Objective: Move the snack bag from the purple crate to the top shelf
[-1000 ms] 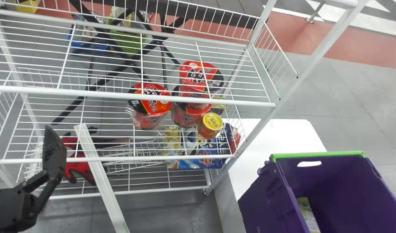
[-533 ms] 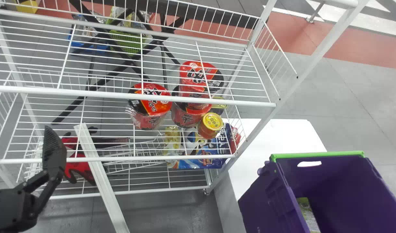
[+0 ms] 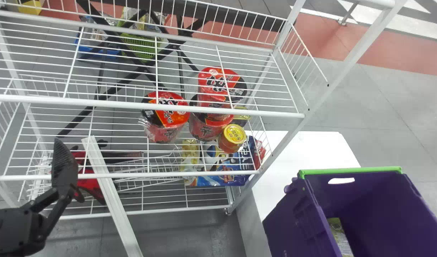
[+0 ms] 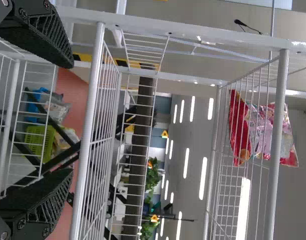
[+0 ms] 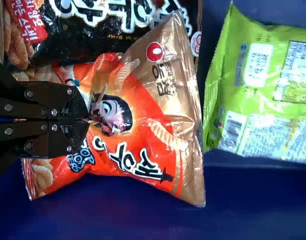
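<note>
R end effector (image 5: 86,120) clamps org bag (image 5: 165,120) | L end effector (image 3: 64,166) agape, empty | wire rack (image 3: 132,105), gry flr (image 3: 382,107)

- Four o'clock, head view: the purple crate (image 3: 289,221), cut off by the edge.
- Inside it: a green packet (image 3: 341,237), partly hidden.
- Eight o'clock: my left arm (image 3: 9,232), cut off.
</note>
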Available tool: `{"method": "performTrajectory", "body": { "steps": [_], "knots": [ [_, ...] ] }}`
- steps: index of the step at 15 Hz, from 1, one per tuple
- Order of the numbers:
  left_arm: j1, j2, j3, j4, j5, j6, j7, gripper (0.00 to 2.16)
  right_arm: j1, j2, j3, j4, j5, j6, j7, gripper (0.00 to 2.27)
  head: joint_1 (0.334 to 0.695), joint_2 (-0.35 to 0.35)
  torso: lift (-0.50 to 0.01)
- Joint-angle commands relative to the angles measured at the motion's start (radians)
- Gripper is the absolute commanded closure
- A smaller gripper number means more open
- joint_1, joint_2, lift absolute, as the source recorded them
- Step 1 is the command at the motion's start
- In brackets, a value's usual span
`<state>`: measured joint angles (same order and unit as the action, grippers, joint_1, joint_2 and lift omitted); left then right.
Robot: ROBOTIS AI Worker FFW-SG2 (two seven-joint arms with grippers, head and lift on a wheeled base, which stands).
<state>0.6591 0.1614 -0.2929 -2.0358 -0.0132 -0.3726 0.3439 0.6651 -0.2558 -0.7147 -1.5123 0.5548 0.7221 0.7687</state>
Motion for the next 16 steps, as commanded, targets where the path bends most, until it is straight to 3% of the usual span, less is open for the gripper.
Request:
{"method": "performTrajectory", "body": {
  "steps": [1, 10, 16],
  "knots": [
    [0.005, 0.001, 0.000, -0.006, -0.001, -0.002, 0.001, 0.07, 0.010, 0.003, -0.008, -0.032, 0.000, 0.026, 0.026, 1.65, 0.695, -0.350, -0.455],
    [0.019, 0.000, -0.009, -0.006, -0.008, -0.002, 0.009, 0.07, 0.083, 0.041, -0.063, -0.184, 0.000, 0.081, 0.103, 1.65, 0.695, -0.350, -0.455],
    [0.034, 0.000, -0.011, -0.007, -0.027, -0.027, 0.024, 0.07, 0.085, 0.043, -0.126, -0.278, -0.016, 0.121, 0.181, 1.65, 0.695, -0.350, -0.455]
  ]
}}
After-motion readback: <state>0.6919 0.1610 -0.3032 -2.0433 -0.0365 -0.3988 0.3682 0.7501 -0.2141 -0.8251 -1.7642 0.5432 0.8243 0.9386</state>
